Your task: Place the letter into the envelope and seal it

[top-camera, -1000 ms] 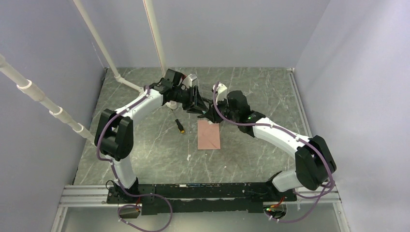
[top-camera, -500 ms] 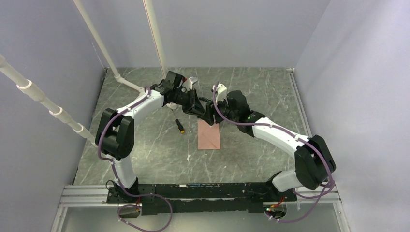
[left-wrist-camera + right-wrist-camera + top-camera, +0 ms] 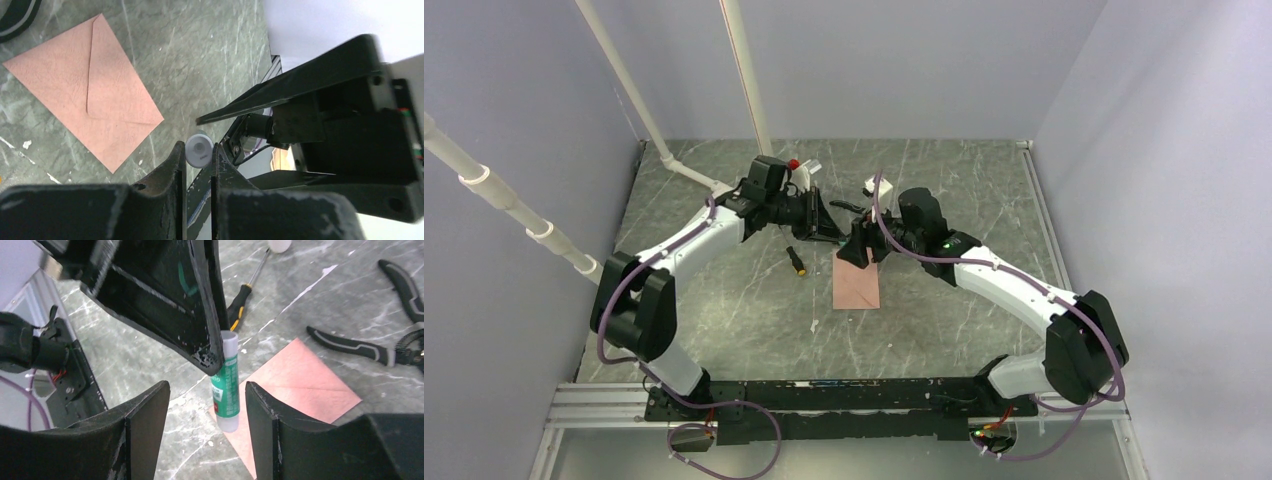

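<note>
The pinkish envelope (image 3: 856, 283) lies flat on the table with its pointed flap folded down; it also shows in the left wrist view (image 3: 80, 95) and the right wrist view (image 3: 300, 375). The letter is not in view. My left gripper (image 3: 830, 226) (image 3: 199, 149) is shut on a green-and-white glue stick (image 3: 199, 152) and holds it upright above the envelope's far left corner. My right gripper (image 3: 856, 250) (image 3: 206, 389) is open, with its jaws on either side of the glue stick (image 3: 226, 385) and not touching it.
A black-and-yellow screwdriver (image 3: 795, 258) (image 3: 242, 295) lies left of the envelope. Black pliers (image 3: 350, 345) lie just beyond the envelope's far edge. White pipes (image 3: 664, 150) run along the back left. Both wrists crowd together over the envelope's far end.
The left arm's elbow has swung down and left and its wrist has turned. The right gripper has shifted slightly. The envelope has not moved.
</note>
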